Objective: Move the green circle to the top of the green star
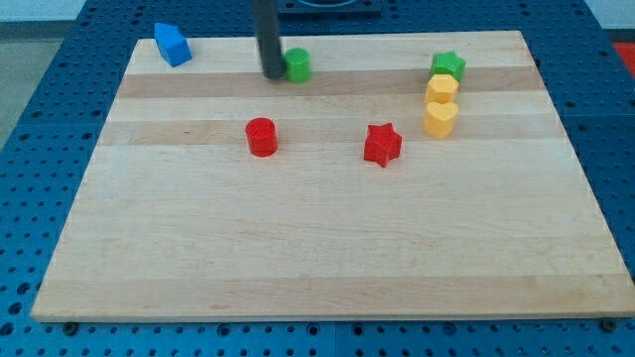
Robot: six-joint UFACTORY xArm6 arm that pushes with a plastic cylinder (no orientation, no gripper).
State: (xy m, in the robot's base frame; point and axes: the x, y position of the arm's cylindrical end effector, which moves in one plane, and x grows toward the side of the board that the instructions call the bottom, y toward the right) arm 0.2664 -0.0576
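You see the green circle block [298, 65] touching my tip [271, 73] on its right; green star block [448, 65] lies well apart; no gripper is fitted

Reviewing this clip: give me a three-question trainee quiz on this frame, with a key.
1. True or false: my tip sits just at the view's left of the green circle.
2. Which block lies directly below the green star in the view? A) red star B) yellow block C) blue block
3. Fill in: the blue block lies near the board's top ____ corner in the view.

Key: 1 true. 2 B, a yellow block, with another yellow block beneath it. 3 left.
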